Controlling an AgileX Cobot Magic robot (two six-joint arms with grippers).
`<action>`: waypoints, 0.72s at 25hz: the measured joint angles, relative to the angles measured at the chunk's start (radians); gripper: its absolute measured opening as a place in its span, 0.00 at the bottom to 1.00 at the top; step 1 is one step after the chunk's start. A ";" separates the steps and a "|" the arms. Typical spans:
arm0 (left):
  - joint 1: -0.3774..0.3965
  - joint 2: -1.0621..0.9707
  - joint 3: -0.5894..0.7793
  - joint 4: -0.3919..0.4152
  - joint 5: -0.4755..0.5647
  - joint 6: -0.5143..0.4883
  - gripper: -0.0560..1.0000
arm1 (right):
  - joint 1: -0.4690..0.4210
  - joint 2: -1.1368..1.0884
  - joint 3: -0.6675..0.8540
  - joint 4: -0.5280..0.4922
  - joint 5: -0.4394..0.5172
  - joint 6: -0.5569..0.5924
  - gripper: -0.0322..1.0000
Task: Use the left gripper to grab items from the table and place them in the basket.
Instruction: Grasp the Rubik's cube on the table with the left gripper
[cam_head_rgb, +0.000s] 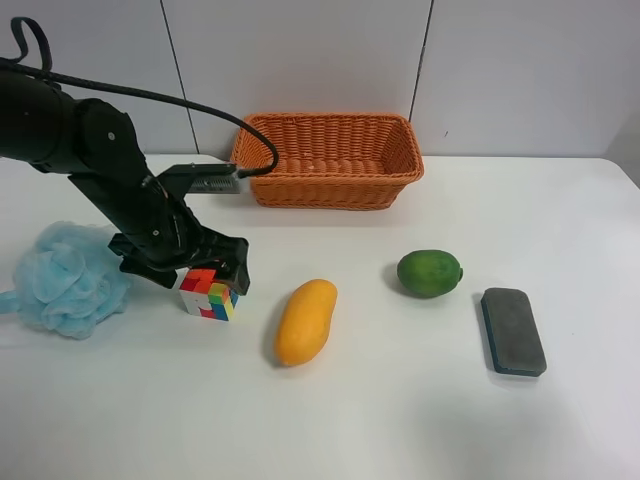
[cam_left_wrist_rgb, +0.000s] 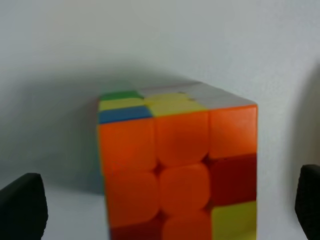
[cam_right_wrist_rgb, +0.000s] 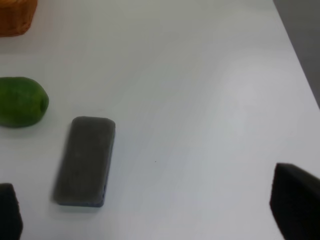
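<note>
While the puzzle cube (cam_left_wrist_rgb: 180, 175) sits on the surface (cam_head_rgb: 400, 420), the left jaws stand spread around it. Far from the cube, the right jaws gape too

Multicoloured cube (cam_head_rgb: 209, 294), yellow-orange mango (cam_head_rgb: 305, 321), green fruit (cam_head_rgb: 429, 273), grey eraser (cam_head_rgb: 513, 331), orange woven basket (cam_head_rgb: 330, 186), light-blue pouf (cam_head_rgb: 68, 278)
</note>
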 joint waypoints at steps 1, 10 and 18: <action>-0.005 0.013 0.000 -0.003 -0.012 0.000 0.99 | 0.000 0.000 0.000 0.000 0.000 0.000 0.99; -0.009 0.097 -0.009 -0.012 -0.055 0.016 0.99 | 0.000 0.000 0.000 0.000 0.000 0.000 0.99; -0.009 0.104 -0.010 -0.005 -0.065 0.016 0.68 | 0.000 0.000 0.000 0.000 0.000 0.000 0.99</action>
